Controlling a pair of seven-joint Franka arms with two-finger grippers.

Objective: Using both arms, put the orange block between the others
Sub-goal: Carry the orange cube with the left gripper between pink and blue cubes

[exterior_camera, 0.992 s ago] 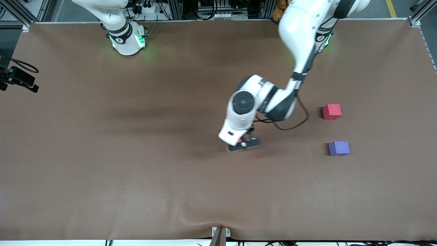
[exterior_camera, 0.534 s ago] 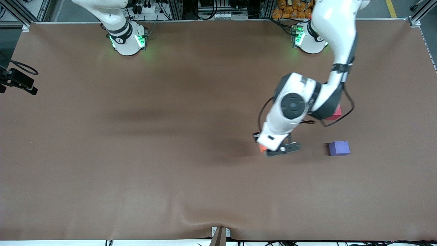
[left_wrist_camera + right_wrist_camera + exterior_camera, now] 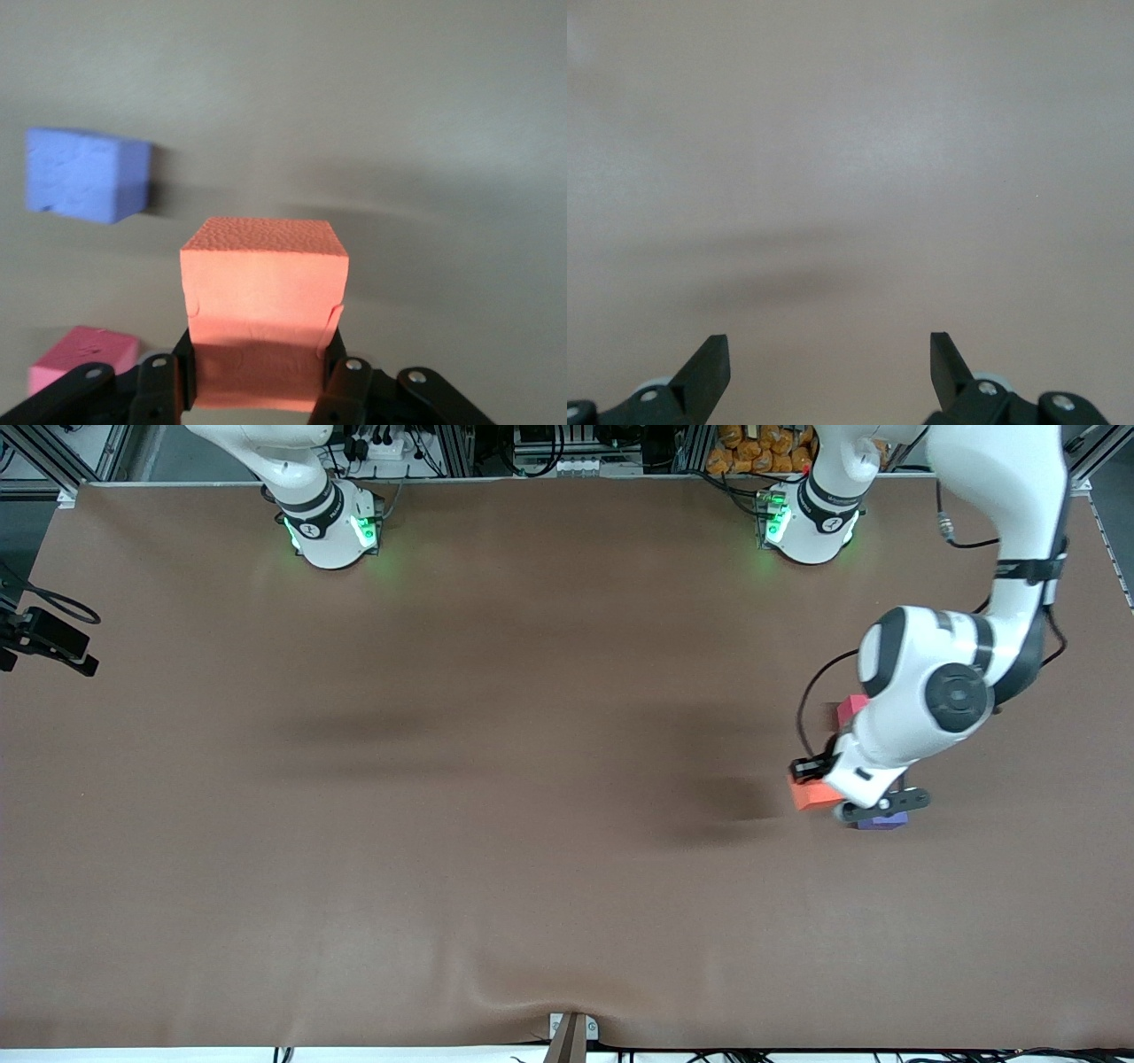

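The orange block (image 3: pixel 809 792) hangs above the table with my left gripper (image 3: pixel 822 784) shut on it, its fingers pressing two opposite sides. In the left wrist view the orange block (image 3: pixel 263 292) sits in my left gripper (image 3: pixel 259 376), above the table. The purple block (image 3: pixel 84 174) and the pinkish-red block (image 3: pixel 80 352) lie on the table below. From the front, the arm hides most of the purple block (image 3: pixel 883 823) and the pinkish-red block (image 3: pixel 852 706). My right gripper (image 3: pixel 829 343) is open over bare table, and that arm waits.
A brown cover (image 3: pixel 443 779) spreads over the whole table and wrinkles near the front edge (image 3: pixel 523 992). A small bracket (image 3: pixel 571 1035) sits at that edge. A black camera mount (image 3: pixel 49 638) stands at the right arm's end.
My left arm has swung toward its own end of the table, carrying the orange block from mid-table to over the spot beside the purple block. The right arm has not moved.
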